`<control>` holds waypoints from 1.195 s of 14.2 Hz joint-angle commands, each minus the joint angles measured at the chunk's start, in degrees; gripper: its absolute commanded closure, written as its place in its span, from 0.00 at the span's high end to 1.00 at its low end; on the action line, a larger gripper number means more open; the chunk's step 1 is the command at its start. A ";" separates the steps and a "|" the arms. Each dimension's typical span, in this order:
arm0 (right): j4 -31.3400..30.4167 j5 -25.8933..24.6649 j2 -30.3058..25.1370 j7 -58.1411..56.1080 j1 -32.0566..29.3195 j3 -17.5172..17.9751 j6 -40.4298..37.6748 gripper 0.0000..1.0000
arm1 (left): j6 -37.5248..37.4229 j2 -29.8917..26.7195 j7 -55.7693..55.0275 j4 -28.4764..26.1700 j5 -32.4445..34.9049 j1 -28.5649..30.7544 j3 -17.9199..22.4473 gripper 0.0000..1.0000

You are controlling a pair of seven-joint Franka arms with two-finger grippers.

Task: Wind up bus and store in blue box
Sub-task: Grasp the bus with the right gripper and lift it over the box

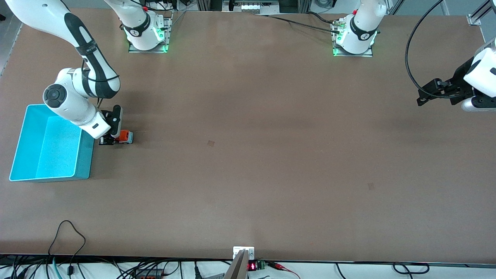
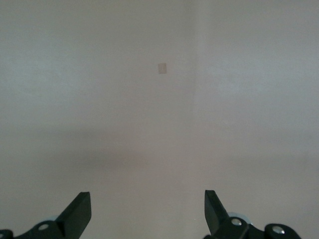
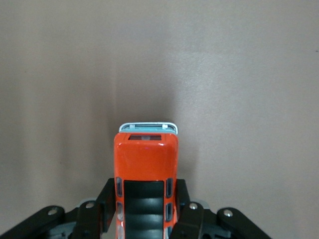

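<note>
Two grippers: right gripper (image 3: 144, 211) has its fingers clamped on the bus (image 3: 145, 172) beside the blue box (image 1: 23, 133); left gripper (image 2: 148, 211) waits, fingers spread wide.

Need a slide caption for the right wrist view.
Right gripper shut on the orange bus, its jaws pressing both sides, over bare brown table.

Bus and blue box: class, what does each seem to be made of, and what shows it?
Bus: probably glossy painted plastic or metal; its orange roof shows a soft sheen. Blue box: likely matte plastic, with thin, evenly coloured walls.
</note>
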 commanded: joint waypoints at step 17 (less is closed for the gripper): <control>11.82 2.94 -13.80 70.74 -2.88 -4.06 -29.92 0.00 | 1.71 -0.24 1.50 -0.14 1.04 0.45 0.03 1.00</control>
